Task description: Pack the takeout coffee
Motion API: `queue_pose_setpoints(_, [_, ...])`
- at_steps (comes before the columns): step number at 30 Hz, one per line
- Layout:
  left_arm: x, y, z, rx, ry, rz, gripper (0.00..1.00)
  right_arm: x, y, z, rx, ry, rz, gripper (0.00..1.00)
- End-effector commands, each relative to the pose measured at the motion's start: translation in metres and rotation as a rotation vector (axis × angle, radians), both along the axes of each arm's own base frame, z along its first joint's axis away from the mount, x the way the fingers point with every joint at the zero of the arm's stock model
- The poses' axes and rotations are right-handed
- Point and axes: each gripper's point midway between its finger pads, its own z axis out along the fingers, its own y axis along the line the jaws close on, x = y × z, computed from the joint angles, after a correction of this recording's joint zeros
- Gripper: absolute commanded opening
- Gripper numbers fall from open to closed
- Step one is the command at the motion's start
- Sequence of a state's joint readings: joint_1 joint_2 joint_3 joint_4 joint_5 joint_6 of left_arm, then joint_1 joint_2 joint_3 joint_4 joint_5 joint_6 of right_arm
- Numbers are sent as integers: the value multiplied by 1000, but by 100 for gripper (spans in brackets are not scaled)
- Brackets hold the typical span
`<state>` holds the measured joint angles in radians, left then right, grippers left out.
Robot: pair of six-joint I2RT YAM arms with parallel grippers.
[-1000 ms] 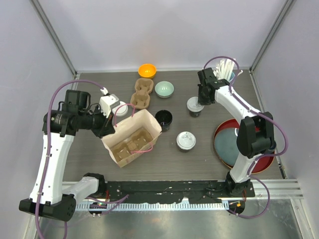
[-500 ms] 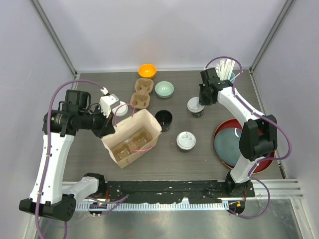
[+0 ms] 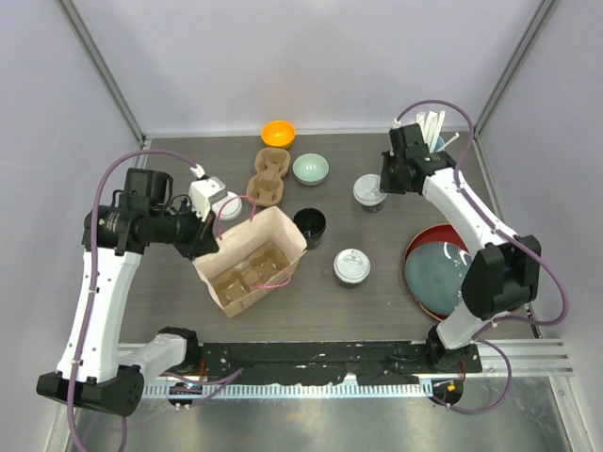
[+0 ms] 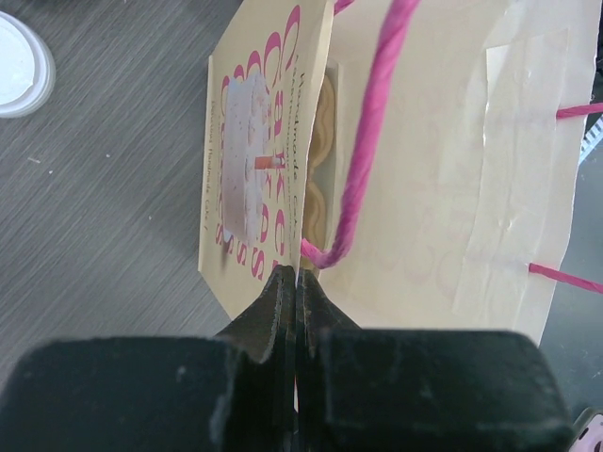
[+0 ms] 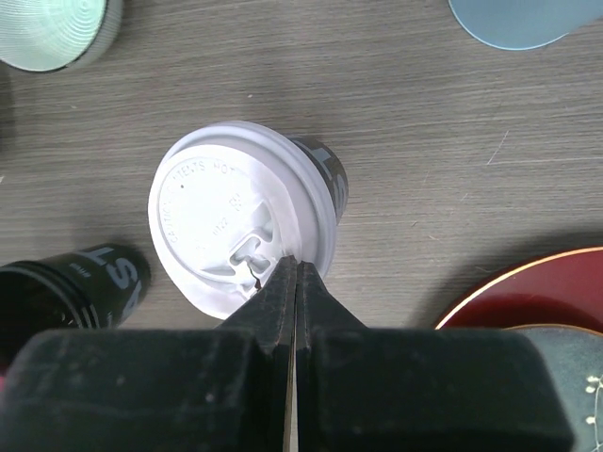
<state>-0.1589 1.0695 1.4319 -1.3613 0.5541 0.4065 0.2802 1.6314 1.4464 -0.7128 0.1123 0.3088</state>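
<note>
Left arm [image 3: 92, 292], right arm [image 3: 459, 200]: white links joined by black joints; purple cables [image 3: 121, 162] looped alongside each; black bases [image 3: 92, 394] bolted at near edge; fingers [image 4: 273, 311] matte black, rough-textured

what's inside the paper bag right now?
A brown pulp cup carrier sits in the paper bag; its visible wells look empty, with no cups. A pink handle lies across it. The bag's walls hide the carrier's edges.
</note>
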Motion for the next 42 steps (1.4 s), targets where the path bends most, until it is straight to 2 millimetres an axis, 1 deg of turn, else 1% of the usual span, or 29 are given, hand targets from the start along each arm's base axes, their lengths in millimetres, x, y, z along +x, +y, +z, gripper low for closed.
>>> queue_pose_setpoints(1, [-39,-1,-7,-18,181,9,0,-7,7,54,78,-108,28,1])
queue_pose_setpoints(3, [-37,-4,-5,-32,179,9,0,-15,12,69,109,-121,55,1])
queue_pose_setpoints(5, [-37,-6,-2,-46,178,14,0,-26,18,92,144,-154,99,1])
queue_pose_setpoints(6, [-36,-7,0,-55,175,12,0,-34,16,96,138,-144,106,1])
queue_pose_setpoints(8, [-35,-8,0,-64,180,17,0,-47,12,118,126,-166,127,1])
queue_pose_setpoints(10, [-32,-10,-1,-71,185,19,0,-58,16,131,135,-169,164,1])
queue_pose_setpoints(11, [-31,-10,-3,-74,195,26,0,-68,20,143,137,-172,200,2])
queue_pose_setpoints(13, [-29,-13,-5,-86,214,25,0,-81,31,153,176,-157,273,1])
queue_pose_setpoints(14, [-29,-14,-6,-91,222,22,0,-92,36,165,187,-160,311,1])
queue_pose_setpoints(15, [-29,-15,-6,-95,230,23,0,-97,40,171,202,-164,332,1])
queue_pose_setpoints(16, [-28,-16,-6,-99,234,22,0,-106,50,180,245,-165,384,1])
queue_pose_setpoints(17, [-27,-16,-6,-100,232,23,0,-113,55,195,268,-193,411,1])
queue_pose_setpoints(19, [-25,-17,-4,-103,225,27,0,-130,72,215,334,-220,487,1])
queue_pose_setpoints(20, [-25,-17,-4,-104,224,28,0,-136,78,231,360,-253,510,1])
queue_pose_setpoints(22, [-24,-17,-5,-104,228,31,0,-153,98,244,405,-259,581,1])
queue_pose_setpoints(23, [-24,-17,-5,-104,230,32,0,-160,105,256,425,-282,612,1])
queue_pose_setpoints(24, [-24,-17,-6,-104,229,31,0,-163,114,258,444,-273,627,1])
queue_pose_setpoints(25, [-24,-17,-6,-104,231,31,0,-174,127,265,461,-277,674,1])
queue_pose_setpoints(26, [-24,-17,-7,-102,233,32,0,-175,135,268,470,-289,690,1])
queue_pose_setpoints(27, [-24,-17,-8,-101,235,35,0,-180,143,270,486,-286,716,1])
queue_pose_setpoints(28, [-24,-16,-9,-97,239,36,0,-189,157,269,505,-263,758,1])
queue_pose_setpoints(29, [-24,-16,-10,-96,237,38,0,-193,164,271,517,-264,782,1])
queue_pose_setpoints(31, [-24,-15,-10,-93,232,43,0,-199,179,269,525,-242,820,1])
queue_pose_setpoints(32, [-24,-15,-9,-92,225,44,0,-207,188,267,527,-230,851,1])
queue_pose_setpoints(34, [-24,-15,-8,-95,221,43,0,-207,198,260,517,-209,864,1])
queue_pose_setpoints(35, [-24,-15,-7,-98,219,41,0,-208,207,250,502,-180,881,1])
queue_pose_setpoints(37, [-25,-16,-7,-100,221,36,0,-204,214,239,472,-161,878,1])
queue_pose_setpoints(38, [-26,-16,-7,-102,223,35,0,-201,222,228,449,-134,884,1])
queue_pose_setpoints(42, [-28,-16,-8,-105,227,29,0,-192,238,207,388,-105,886,1])
